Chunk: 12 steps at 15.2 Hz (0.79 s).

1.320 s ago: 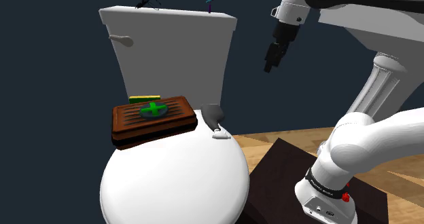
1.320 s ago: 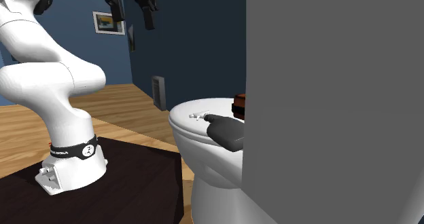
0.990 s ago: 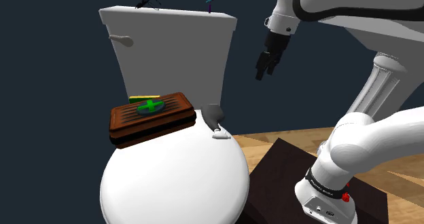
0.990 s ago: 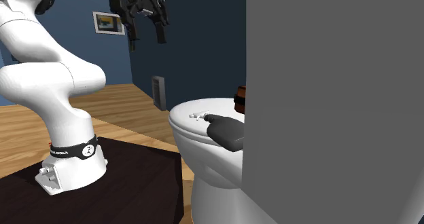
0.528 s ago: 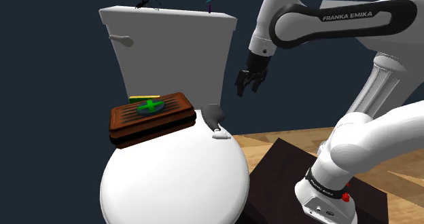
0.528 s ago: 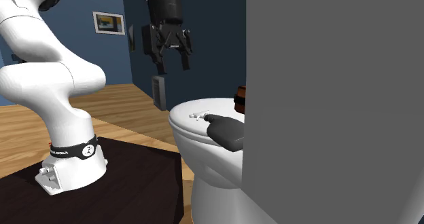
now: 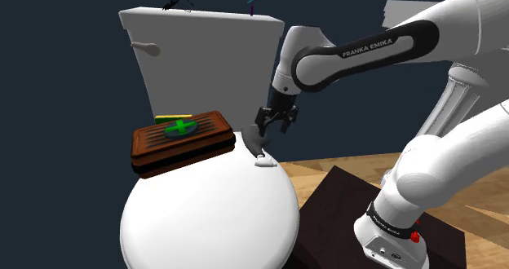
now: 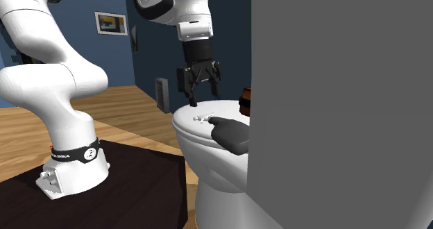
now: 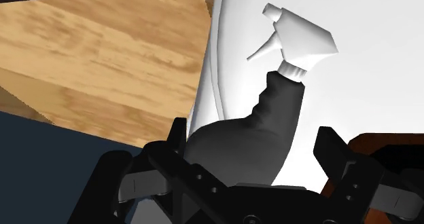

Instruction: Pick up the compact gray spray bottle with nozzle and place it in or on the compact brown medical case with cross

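Tool [image 7: 271, 130] spread wide, empty — poised over the spray bottle [image 9: 272, 127] on the toilet lid [image 7: 204, 218]; brown medical case [image 7: 183, 138] at the bottle's nine o'clock, shoulder view.

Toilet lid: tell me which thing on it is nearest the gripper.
The spray bottle, lying just below the gripper; the brown case sits farther off.

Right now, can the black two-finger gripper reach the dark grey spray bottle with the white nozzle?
Probably yes: the open gripper hangs just above the spray bottle, with nothing between them.
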### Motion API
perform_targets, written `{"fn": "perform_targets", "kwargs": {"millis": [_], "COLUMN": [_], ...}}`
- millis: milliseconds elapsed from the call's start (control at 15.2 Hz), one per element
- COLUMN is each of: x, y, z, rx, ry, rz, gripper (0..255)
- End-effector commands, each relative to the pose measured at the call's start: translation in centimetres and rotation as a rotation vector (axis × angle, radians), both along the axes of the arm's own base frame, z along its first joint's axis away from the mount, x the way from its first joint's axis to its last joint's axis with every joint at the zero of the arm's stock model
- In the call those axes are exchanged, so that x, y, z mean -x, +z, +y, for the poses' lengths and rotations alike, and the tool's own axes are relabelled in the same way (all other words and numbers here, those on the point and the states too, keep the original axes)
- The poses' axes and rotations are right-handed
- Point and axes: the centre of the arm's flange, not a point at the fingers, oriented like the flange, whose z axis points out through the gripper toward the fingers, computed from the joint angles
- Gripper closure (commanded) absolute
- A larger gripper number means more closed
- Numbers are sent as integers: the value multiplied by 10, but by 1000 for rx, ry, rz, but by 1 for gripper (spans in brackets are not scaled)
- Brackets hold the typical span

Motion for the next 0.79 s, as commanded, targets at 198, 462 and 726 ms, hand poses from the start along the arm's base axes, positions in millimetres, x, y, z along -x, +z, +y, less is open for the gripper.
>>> {"fn": "perform_targets", "kwargs": {"millis": [198,462,726], "x": [-29,-31,-33], "y": [-40,-61,-79], "z": [27,30,33], "rx": [-33,-33,-33], "ry": [-101,-101,-101], "rz": [6,6,6], "gripper": [0,0,0]}}
